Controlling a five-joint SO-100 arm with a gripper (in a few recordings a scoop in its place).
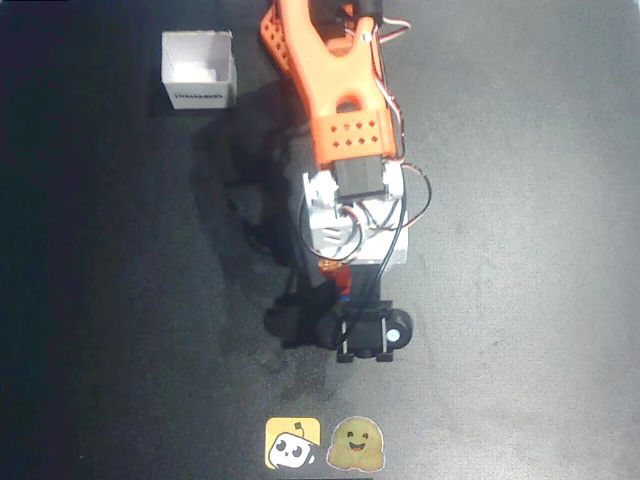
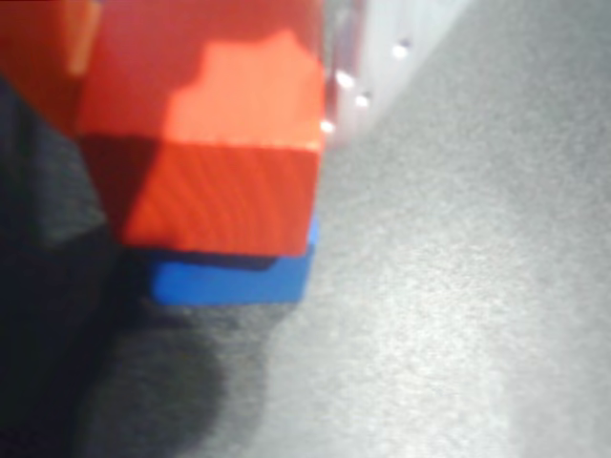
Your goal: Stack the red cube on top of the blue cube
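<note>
Robotics lab tabletop, black mat (image 1: 520, 200), orange 3D-printed arm (image 1: 335, 80), mascot stickers (image 1: 325, 443)

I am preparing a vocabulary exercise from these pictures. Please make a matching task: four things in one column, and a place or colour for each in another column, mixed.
Things:
1. red cube
2. blue cube
3. white box
4. two stickers

Descriptions:
A. bottom edge, overhead view
B. under the other cube, wrist view
C. top left, open
D. above the other cube, wrist view

Pairs: 1-D, 2-B, 3-C, 4-A
</note>
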